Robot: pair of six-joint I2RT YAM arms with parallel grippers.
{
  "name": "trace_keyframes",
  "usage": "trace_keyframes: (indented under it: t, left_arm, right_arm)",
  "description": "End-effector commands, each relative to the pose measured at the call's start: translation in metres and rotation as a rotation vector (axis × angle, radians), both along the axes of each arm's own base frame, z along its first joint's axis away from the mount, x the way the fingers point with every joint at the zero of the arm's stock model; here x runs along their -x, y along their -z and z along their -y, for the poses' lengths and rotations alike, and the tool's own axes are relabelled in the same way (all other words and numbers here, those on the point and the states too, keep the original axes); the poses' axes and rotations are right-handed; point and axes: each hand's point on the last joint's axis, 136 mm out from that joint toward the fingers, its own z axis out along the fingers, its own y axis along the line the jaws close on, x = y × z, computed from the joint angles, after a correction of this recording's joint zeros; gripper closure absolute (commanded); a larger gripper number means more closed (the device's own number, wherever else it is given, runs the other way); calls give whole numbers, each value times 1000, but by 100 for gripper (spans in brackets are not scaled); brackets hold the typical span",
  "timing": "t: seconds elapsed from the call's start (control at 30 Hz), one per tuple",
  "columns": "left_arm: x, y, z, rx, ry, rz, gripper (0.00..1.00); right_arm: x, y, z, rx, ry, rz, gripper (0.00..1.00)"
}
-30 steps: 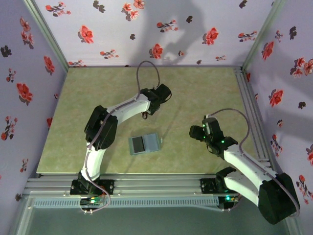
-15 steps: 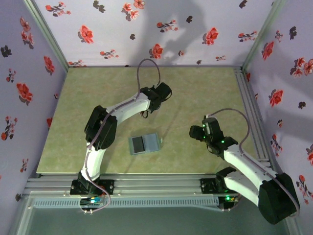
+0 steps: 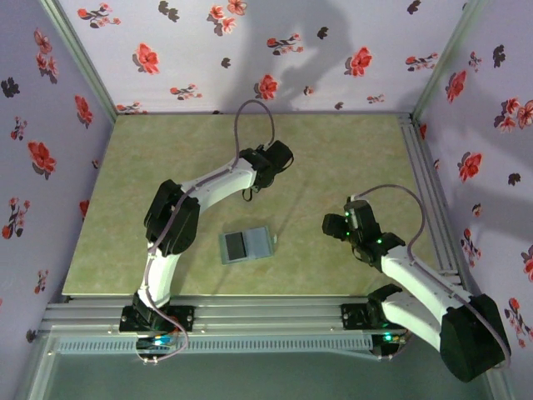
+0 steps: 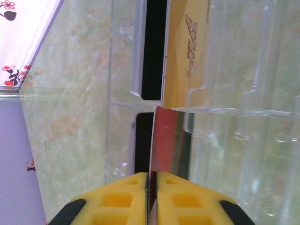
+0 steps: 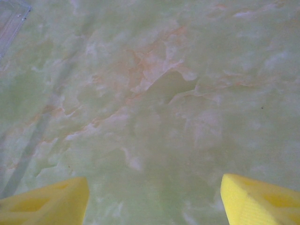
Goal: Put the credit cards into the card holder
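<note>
In the left wrist view my left gripper (image 4: pixel 152 174) is shut on the near edge of a red credit card (image 4: pixel 166 140), which stands on edge in a clear plastic rack (image 4: pixel 234 93). A yellow credit card (image 4: pixel 185 51) stands in the rack farther in, with a dark strip beside it. From above, the left gripper (image 3: pixel 275 158) is at mid-table, well beyond the grey-teal card holder (image 3: pixel 246 244), which lies open and flat. My right gripper (image 3: pixel 333 225) hovers right of the holder, open (image 5: pixel 154 197), with only table beneath it.
The green marbled table (image 3: pixel 350 150) is walled by flowered panels. A metal rail (image 3: pixel 420 183) runs along its right edge. A corner of clear plastic (image 5: pixel 11 18) shows at the top left of the right wrist view.
The left gripper's jaws have shut onto the red card. Both arms have stayed almost where they were, and the right gripper is unchanged.
</note>
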Motion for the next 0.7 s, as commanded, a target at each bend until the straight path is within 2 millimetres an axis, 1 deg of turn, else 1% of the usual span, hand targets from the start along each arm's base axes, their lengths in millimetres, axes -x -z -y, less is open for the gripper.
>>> trace_keyframes:
  t: [0.0, 0.23, 0.4, 0.43, 0.53, 0.67]
  left_arm:
    - [2, -18, -1, -17, -1, 42, 90]
    - [7, -24, 3, 9, -5, 46, 100]
    - [14, -31, 6, 76, -34, 28, 100]
    - [19, -32, 4, 81, -48, 12, 100]
    - [32, -37, 13, 185, -73, -39, 100]
    - [51, -55, 27, 361, -78, -88, 100]
  right_arm:
    - [0, 2, 0, 21, -14, 11, 25]
    - [0, 3, 0, 24, -17, 8, 25]
    - [0, 3, -2, 22, -21, 6, 25]
    - [1, 3, -3, 18, -24, 1, 24]
    - [3, -4, -11, -30, -41, -46, 20]
    - [9, -22, -38, -195, -87, -110, 19]
